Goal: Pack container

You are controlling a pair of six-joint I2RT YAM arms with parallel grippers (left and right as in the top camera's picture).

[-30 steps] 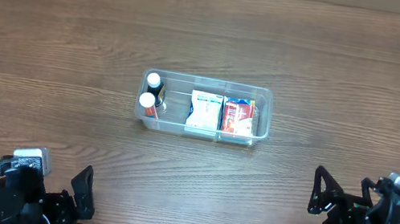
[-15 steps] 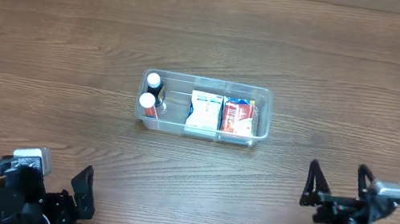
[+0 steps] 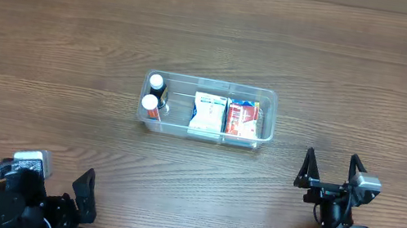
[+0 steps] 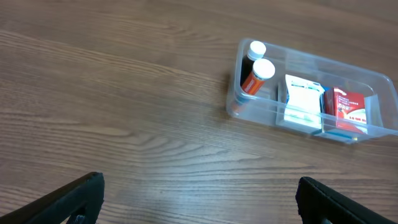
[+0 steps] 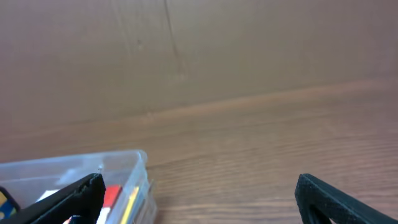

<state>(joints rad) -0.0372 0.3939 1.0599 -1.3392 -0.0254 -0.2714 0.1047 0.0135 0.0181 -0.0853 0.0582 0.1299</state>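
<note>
From the overhead view, the container point(image 3: 179, 112) sits near the middle of the table point(image 3: 76, 35), flat on its base with its open mouth facing up. Its long axis runs from 9 o'clock to 3 o'clock. Two white-capped bottles point(image 3: 154, 92) stand upright at the 9 o'clock end. A white packet point(image 3: 207, 113) and a red packet point(image 3: 242, 119) stand on edge side by side toward the 3 o'clock end. I judge they are set on end so that each takes little floor room and the tub's walls keep them from tipping. A bare stretch of floor lies between the bottles and the white packet. The right gripper point(image 3: 330, 170) hovers near the container's 4 o'clock, apart from it, fingers spread wide with nothing between them. It points toward 12 o'clock. The left gripper point(image 4: 199, 183) is held up at the container's 7 o'clock, well apart, also spread wide and empty. I read both as parked out of the way so the tub is unobstructed from above.
</note>
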